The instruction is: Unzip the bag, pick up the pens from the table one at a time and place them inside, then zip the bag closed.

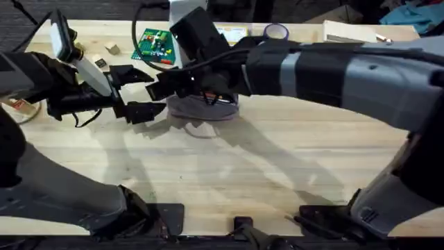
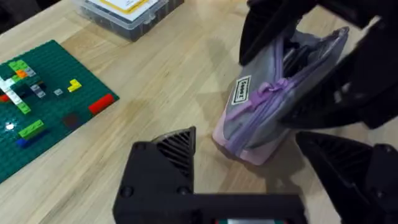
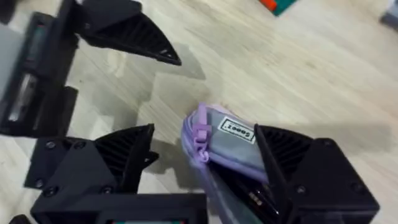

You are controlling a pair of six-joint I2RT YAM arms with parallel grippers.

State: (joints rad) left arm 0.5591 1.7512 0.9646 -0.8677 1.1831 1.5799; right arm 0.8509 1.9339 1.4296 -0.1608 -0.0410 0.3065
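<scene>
While my right arm reaches across the pale wooden desk [image 1: 277, 180], its right claw [image 3: 205, 165] sits wide open around one end of the bag [image 3: 217, 140] — one ribbed black finger [image 3: 124, 155] on each side, with a gap I can see at the near one. I cannot tell if the far finger touches the cloth. The bag is soft and puffy, lilac with a grey panel, a small white label and a purple zip pull. It lies on the desk near the middle, toward the far side, and its zip looks partly open, with dark things showing inside.

My left claw [image 1: 135, 94] hangs just beside the bag's end, spread wide and holding nothing. Its fingers are black wedges with ridged faces.

Farther off sit a flat green brick plate [image 2: 37, 106] with small bright blocks, and a clear plastic box [image 2: 127, 12] with a yellow label.
</scene>
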